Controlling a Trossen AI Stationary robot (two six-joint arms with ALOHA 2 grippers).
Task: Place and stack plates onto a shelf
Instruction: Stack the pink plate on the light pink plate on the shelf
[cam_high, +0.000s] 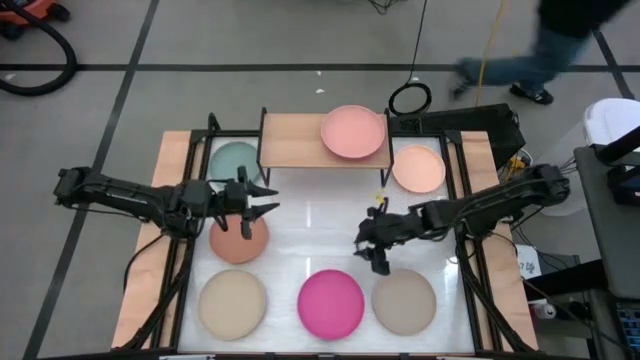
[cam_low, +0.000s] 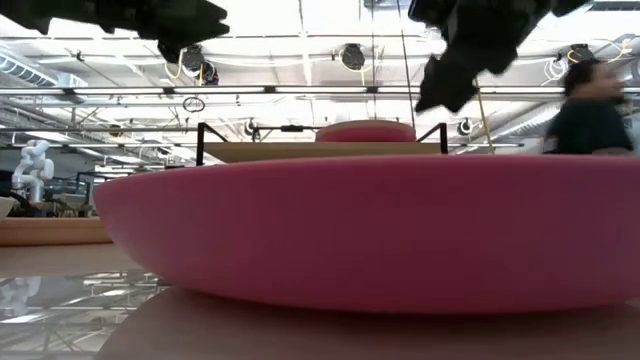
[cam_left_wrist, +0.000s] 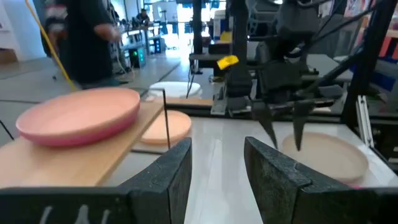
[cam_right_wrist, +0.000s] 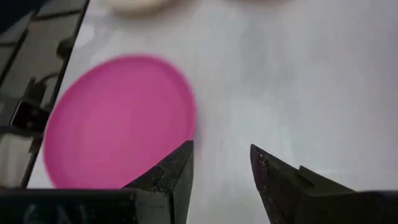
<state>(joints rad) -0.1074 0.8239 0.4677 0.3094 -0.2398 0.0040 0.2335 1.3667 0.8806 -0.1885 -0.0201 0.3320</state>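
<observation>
Plates: seven are showing in the high view. One pink plate (cam_high: 353, 131) is sitting on the shelf (cam_high: 290, 140), toward its right end. Six are lying on the tabletop (cam_high: 310, 235): a teal plate (cam_high: 232, 160) just left of the shelf, a peach plate (cam_high: 418, 168) just right of it, a brown plate (cam_high: 238, 241) under the left hand, and along the near edge a beige plate (cam_high: 232, 302), a magenta plate (cam_high: 331, 303) and a second beige plate (cam_high: 404, 300). By colour: pink 1, teal 1, peach 1, brown 1, magenta 1, beige 2.

Handling, judged: they are looking stiff, light and matte, so probably not slippery. The low view is showing a raised, curved rim on the magenta one. That rim is the likely hold, one finger inside and one outside, since the flat middle offers no purchase.

Left hand (cam_high: 262, 200) is hovering over the brown plate, fingers spread, holding nothing. Right hand (cam_high: 372, 248) is hanging between the magenta and right beige plates, pointing down, fingers apart, empty.
</observation>
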